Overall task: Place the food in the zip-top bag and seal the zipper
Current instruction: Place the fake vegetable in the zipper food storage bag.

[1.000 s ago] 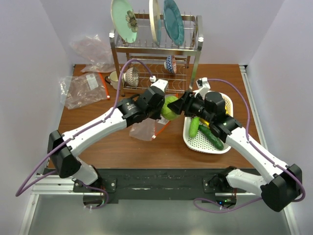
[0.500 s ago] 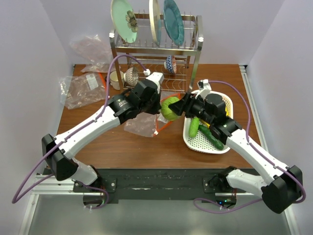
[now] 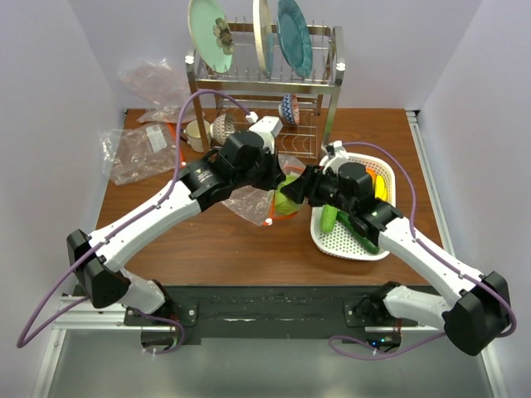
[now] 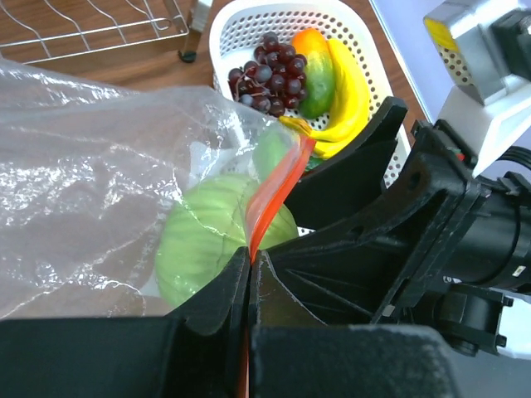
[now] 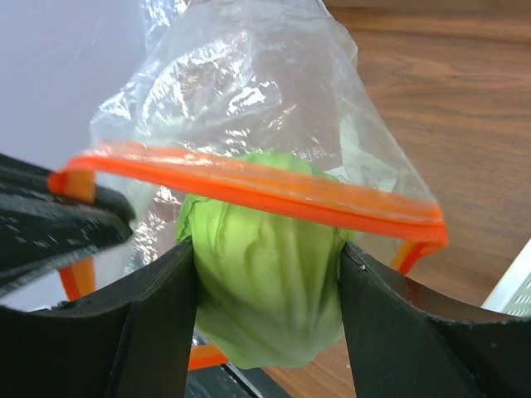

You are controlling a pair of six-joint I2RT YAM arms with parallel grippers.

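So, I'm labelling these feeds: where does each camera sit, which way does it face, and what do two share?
Top external: above and behind the bases, looking down on the table; the left arm and right arm meet at the zip-top bag.
Left wrist: on the left gripper, shut on the zipper, facing the white basket.
Right wrist: on the right gripper, clamped on the cabbage, facing into the bag's mouth.
Shared: both wrist views show the cabbage and zipper.
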